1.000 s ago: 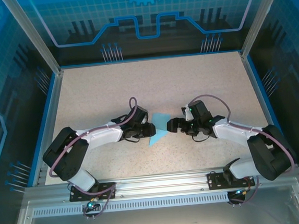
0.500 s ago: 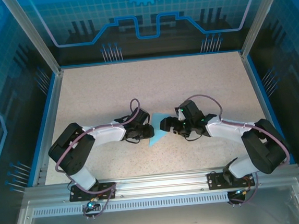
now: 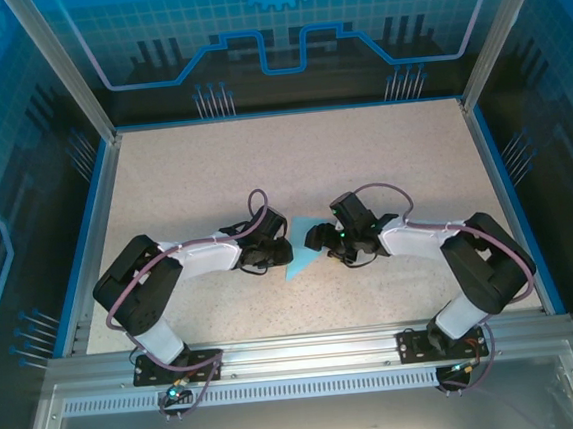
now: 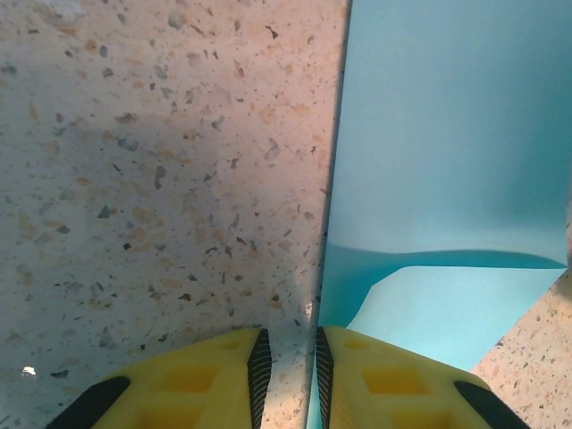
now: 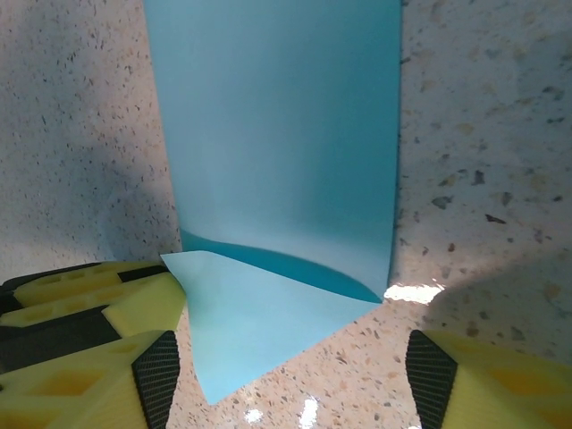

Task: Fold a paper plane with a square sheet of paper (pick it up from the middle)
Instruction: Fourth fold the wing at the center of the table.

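The light-blue square sheet of paper lies at the table's middle between both grippers, with one corner folded over as a raised flap. My left gripper is at its left edge. In the left wrist view the yellow fingers stand a narrow gap apart with bare table between them. The sheet's edge runs down along the right pad. My right gripper is at the sheet's right side. It is open wide, and the flap lies between its pads. The sheet stretches away beyond the flap.
The speckled tabletop has free room at the back and on both sides. Blue rails and frame posts border it. A metal bar carries both arm bases at the near edge.
My right arm has reached left to the sheet and its jaws have narrowed. My left gripper's jaws have drawn closer together at the sheet's edge.
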You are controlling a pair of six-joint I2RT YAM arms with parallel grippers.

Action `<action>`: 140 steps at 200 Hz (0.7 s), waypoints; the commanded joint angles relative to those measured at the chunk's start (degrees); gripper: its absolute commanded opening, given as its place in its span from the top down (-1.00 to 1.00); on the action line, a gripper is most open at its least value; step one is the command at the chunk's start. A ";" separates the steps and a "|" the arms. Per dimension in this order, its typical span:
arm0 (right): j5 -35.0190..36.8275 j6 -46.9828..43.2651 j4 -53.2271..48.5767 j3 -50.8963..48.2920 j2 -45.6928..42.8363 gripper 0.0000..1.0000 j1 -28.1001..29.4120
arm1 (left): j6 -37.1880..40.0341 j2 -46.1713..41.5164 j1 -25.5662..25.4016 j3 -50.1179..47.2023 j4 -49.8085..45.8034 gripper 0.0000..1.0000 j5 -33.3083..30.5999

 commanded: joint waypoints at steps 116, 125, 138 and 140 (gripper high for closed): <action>-0.33 3.23 4.84 1.84 4.36 -0.33 1.01 | -0.77 3.16 0.38 0.31 -1.03 0.58 -3.55; -0.43 3.40 5.50 1.70 4.36 -0.32 1.01 | -0.77 3.20 0.37 0.38 -1.03 0.58 -3.53; -0.62 3.49 5.95 1.75 4.36 -0.31 1.01 | -0.77 3.29 0.36 0.38 -0.98 0.58 -3.43; -0.62 3.50 6.02 1.75 4.36 -0.31 1.01 | -0.77 3.27 0.37 0.40 -0.91 0.58 -3.43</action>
